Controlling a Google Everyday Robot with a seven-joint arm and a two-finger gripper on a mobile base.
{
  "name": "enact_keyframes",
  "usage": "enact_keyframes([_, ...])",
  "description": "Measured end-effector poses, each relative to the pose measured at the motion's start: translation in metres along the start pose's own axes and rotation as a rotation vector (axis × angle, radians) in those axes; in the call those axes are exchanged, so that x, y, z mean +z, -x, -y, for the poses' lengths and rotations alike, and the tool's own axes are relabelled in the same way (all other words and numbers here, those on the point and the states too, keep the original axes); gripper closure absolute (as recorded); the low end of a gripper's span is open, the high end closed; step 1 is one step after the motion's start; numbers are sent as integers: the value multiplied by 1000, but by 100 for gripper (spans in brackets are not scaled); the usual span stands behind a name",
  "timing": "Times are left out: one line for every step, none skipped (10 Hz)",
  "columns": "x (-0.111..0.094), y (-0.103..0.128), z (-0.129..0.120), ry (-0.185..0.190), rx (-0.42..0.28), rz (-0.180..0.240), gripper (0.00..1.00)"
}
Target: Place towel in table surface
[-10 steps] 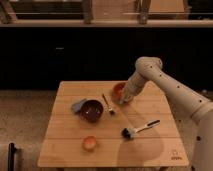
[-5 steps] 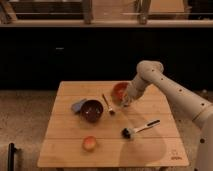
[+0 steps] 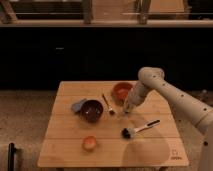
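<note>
The table surface [image 3: 150, 150] is a square light-wood top with a small dark logo [image 3: 176, 155] at its front right corner. The towel [image 3: 77, 105], a small blue-grey cloth, lies on the table's left half and touches the left side of a dark bowl [image 3: 92, 110]. My gripper [image 3: 127, 108] hangs from the white arm that reaches in from the right. It is low over the table's middle, just in front of an orange bowl [image 3: 122, 90] and well to the right of the towel. Nothing shows in it.
A wooden utensil [image 3: 107, 103] lies between the dark bowl and the gripper. A dark brush with a light handle [image 3: 138, 129] lies at the front right. A small orange round thing [image 3: 89, 143] sits near the front edge. Dark cabinets stand behind the table.
The gripper has moved down and toward the front, from beside the orange bowl to low over the table's middle. The towel and the other things have not moved.
</note>
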Motion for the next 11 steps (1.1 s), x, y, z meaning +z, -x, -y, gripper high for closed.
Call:
enact_keyframes([6,1,-5,15,-2,21,100])
enact_keyframes([9,2,-10,30,-2,40,96])
enact_keyframes([14,3,-16,50,2,61,86])
enact_keyframes([17,3,-18,61,6,73,78])
enact_keyframes([19,4,-20,69,11,85,68])
enact_keyframes([20,4,-22,74,20,95,57])
enact_keyframes([21,3,-25,78,28,101,49])
enact_keyframes([22,3,-27,86,35,106,37])
enact_keyframes([24,4,-26,92,34,109,28])
enact_keyframes([25,6,-25,94,33,111,22])
enact_keyframes([25,6,-26,94,35,110,20])
